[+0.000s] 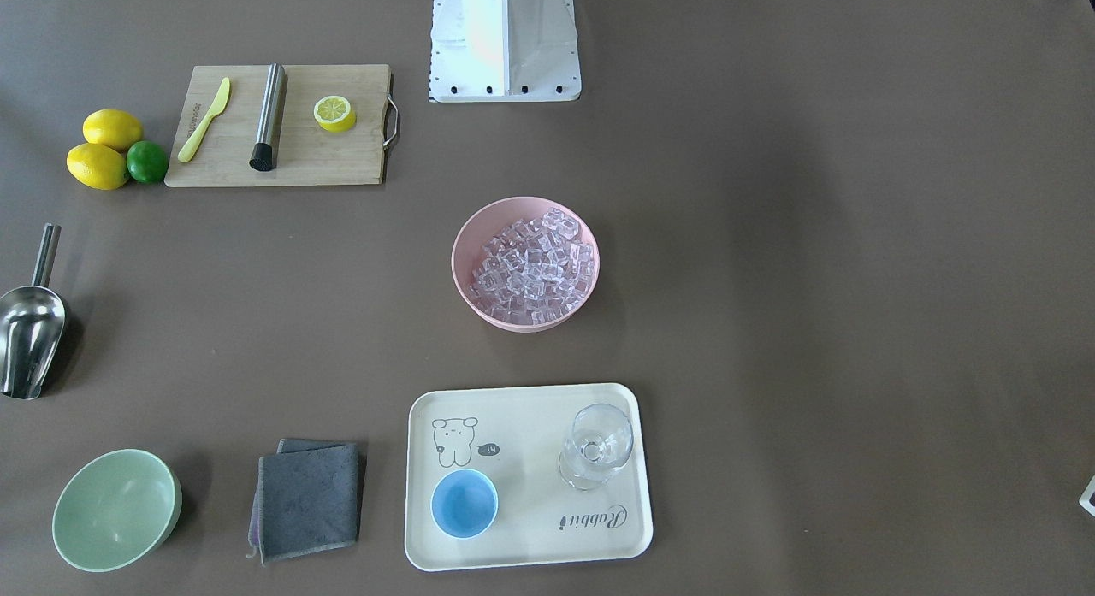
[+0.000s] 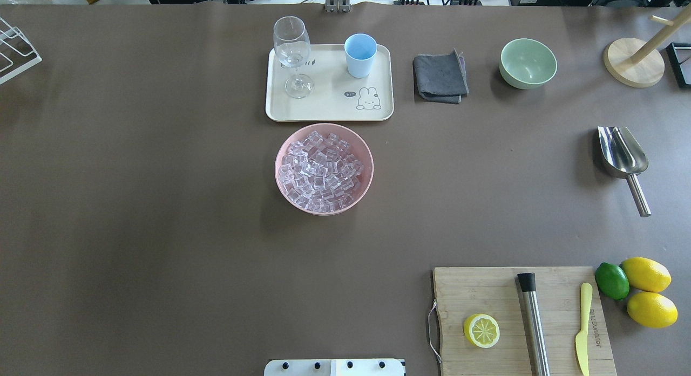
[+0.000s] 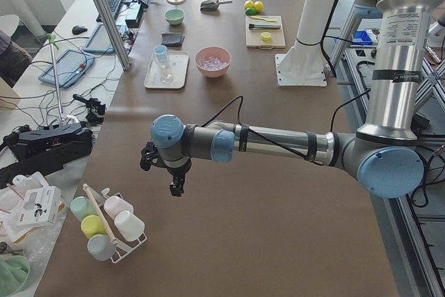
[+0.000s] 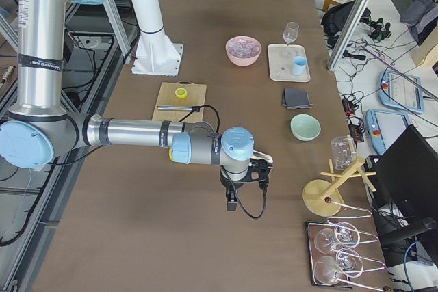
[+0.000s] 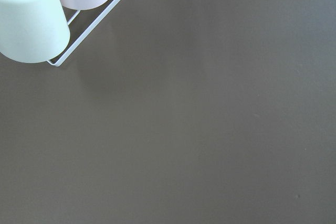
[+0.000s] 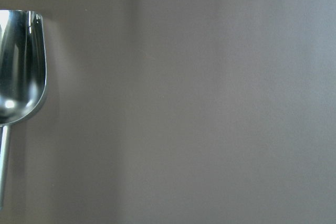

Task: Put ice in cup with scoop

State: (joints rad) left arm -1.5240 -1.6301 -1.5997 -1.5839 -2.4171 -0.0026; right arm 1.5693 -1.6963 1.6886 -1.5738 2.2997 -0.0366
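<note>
At mid-table, the ice [image 2: 323, 171] is seen heaped in a pink bowl [image 1: 523, 326]. Just beyond the bowl, on the far side from the robot, a cream tray [image 2: 324, 103] is set. The cup [image 2: 360, 55] stands upright on it, with a clear stemmed glass [image 2: 292, 52] beside it on the same tray.

The scoop [image 2: 622, 152] is laid flat on the brown table [image 2: 162, 203], well apart from the bowl on the robot's right. Its handle is pointed toward the robot. Its trough and part of the handle are also caught at the left edge of the right wrist view.

The left gripper [image 3: 170, 172] is seen only in the exterior left view. It is held above bare table near a wire rack of pastel cups [image 3: 108, 224]. The state of its fingers cannot be told. The right gripper [image 4: 236, 193] is seen only in the exterior right view. It is held above bare table, near a wooden stand [image 4: 328, 193]. Its fingers cannot be judged either.

A grey cloth [image 2: 440, 76] and a pale green bowl [image 2: 528, 63] are noted to the tray's right. A cutting board [image 2: 475, 289] is noted near the robot's right.
</note>
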